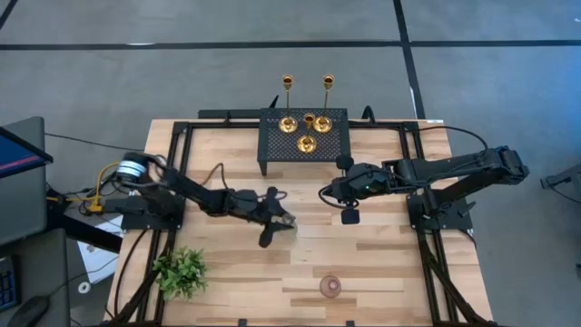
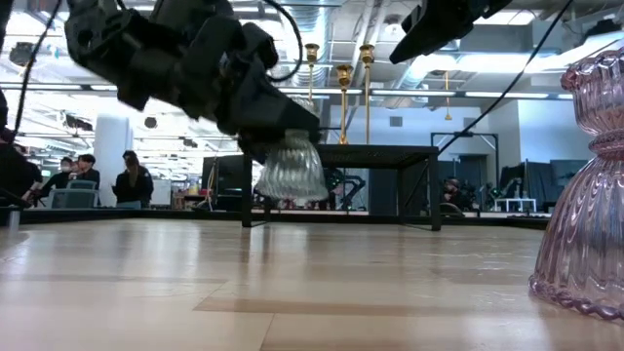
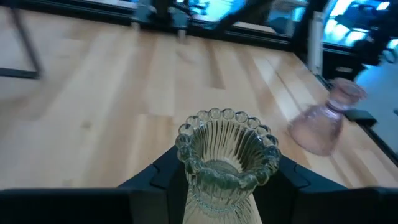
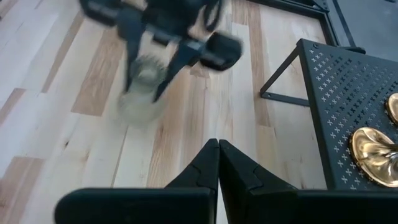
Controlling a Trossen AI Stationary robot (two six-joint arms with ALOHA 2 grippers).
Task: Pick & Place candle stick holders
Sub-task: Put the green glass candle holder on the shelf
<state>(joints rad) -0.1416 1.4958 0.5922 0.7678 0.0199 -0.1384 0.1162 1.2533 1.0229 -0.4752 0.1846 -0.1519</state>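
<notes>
The left gripper point(image 1: 283, 221) grips the grey-green cup point(image 3: 227, 155) clear of the table; the rack point(image 1: 304, 133) lies at one o'clock. The right gripper point(image 4: 218, 151) waits closed.

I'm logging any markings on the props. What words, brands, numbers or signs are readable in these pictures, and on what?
None can be read.
Clear ribbed holder in the left gripper: no text.
Pink holder: no text.
Gold candlesticks and black rack: no text.
Screen at the table's left: too small to read.

High view looks straight down; low view level across the table point(image 2: 292, 292); wrist views close above it.
</notes>
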